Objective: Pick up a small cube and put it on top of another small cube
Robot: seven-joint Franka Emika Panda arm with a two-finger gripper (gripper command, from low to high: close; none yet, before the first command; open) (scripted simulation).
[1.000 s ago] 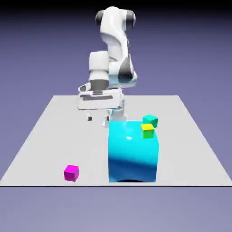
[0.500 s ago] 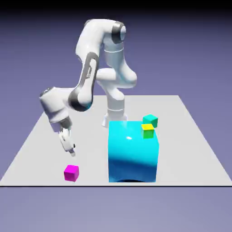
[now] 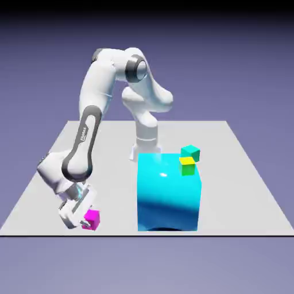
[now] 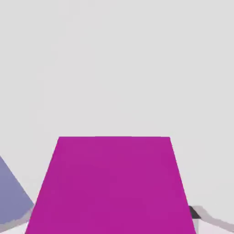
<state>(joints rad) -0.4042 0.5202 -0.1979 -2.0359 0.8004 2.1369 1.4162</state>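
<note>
The small magenta cube (image 3: pixel 92 220) lies near the table's front edge, at the exterior view's left. My gripper (image 3: pixel 85 222) is down at the table around it, tilted, and looks open with the cube between its fingers. In the hand view the magenta cube (image 4: pixel 112 187) fills the lower middle, and one grey fingertip (image 4: pixel 201 215) shows just beside its right edge. The gripper (image 4: pixel 112 226) straddles the cube there. The tiny teal-green cube (image 3: pixel 190 152) sits on top of the big block, near its back right corner.
A large glossy cyan block (image 3: pixel 169 192) stands to the right of the magenta cube. A small cube with a yellow top and green sides (image 3: pixel 187 165) rests at its far right top corner. The table's front edge (image 3: pixel 115 233) is just beyond the magenta cube.
The arm swung from the back middle toward the exterior view's left and front, then dropped until the gripper reached the magenta cube. No cube has moved.
</note>
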